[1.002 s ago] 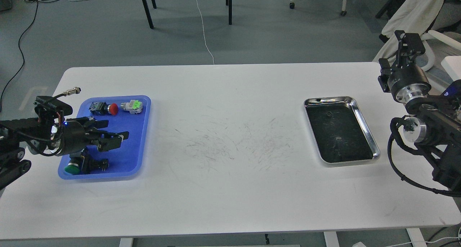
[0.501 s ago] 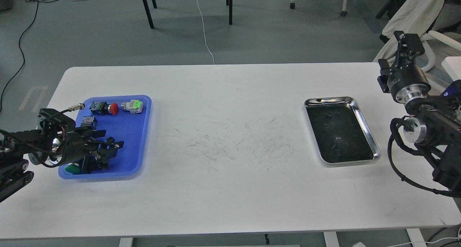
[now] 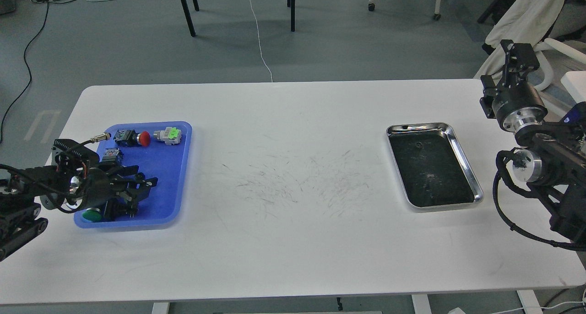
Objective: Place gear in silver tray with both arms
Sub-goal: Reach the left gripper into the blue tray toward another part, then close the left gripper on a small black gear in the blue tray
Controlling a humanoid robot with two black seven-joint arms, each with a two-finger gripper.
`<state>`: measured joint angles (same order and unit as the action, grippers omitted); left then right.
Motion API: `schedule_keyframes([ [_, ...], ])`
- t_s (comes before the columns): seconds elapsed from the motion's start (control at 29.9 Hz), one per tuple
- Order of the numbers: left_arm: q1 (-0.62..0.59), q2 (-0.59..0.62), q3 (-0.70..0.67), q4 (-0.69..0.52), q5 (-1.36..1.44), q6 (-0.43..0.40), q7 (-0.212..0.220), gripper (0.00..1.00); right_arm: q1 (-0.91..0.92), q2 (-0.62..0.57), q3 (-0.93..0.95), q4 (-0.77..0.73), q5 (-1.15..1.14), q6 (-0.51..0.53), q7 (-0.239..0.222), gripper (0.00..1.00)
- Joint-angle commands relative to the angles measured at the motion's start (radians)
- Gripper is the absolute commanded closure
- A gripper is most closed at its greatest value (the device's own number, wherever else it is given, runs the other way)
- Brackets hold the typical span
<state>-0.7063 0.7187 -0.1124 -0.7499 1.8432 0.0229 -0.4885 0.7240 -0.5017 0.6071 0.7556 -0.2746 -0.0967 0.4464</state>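
The silver tray (image 3: 464, 158) lies at the right of the white table; its dark base holds only scratches and a small dark mark. The gear lies in a blue plastic tray (image 3: 176, 167) at the left: a red-capped button (image 3: 143, 138), a green-and-white switch (image 3: 168, 135), a small black-and-blue part (image 3: 112, 155) and a green-capped button (image 3: 93, 214). My left gripper (image 3: 139, 180) is low over the blue tray, fingers apart, just above the green-capped button's black body. My right gripper (image 3: 516, 53) is raised beyond the table's right edge, far from both trays, seen dark and side-on.
The silver cable plug (image 3: 97, 137) at the blue tray's left rim is part of my left gripper. The white table (image 3: 293, 240) is scuffed in the middle. Chair legs and cables stand on the floor behind. A white chair (image 3: 545, 25) is behind my right arm.
My left gripper has dropped and pulled back left over the blue tray, down to the green-capped button. The small black-and-blue part now shows. The right arm has not moved.
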Motion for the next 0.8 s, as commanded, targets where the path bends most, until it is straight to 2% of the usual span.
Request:
schedule_keyframes([
  [0.0,0.001,-0.007,0.042,0.033,-0.005,0.035,0.000,0.45,0.000,0.000,0.000,0.002,0.000,0.000,0.000,0.04],
  [0.3,-0.013,-0.002,0.046,0.037,-0.015,0.043,0.000,0.45,-0.002,0.002,-0.001,-0.001,0.000,0.000,0.000,0.04],
  [0.43,-0.002,-0.005,0.048,0.029,-0.018,0.043,0.000,0.51,-0.002,0.003,-0.001,-0.001,0.000,-0.002,0.000,0.04],
  [0.77,-0.009,0.011,0.048,-0.012,-0.050,0.029,0.000,0.45,-0.005,0.005,-0.006,-0.006,-0.003,0.000,0.000,0.04],
])
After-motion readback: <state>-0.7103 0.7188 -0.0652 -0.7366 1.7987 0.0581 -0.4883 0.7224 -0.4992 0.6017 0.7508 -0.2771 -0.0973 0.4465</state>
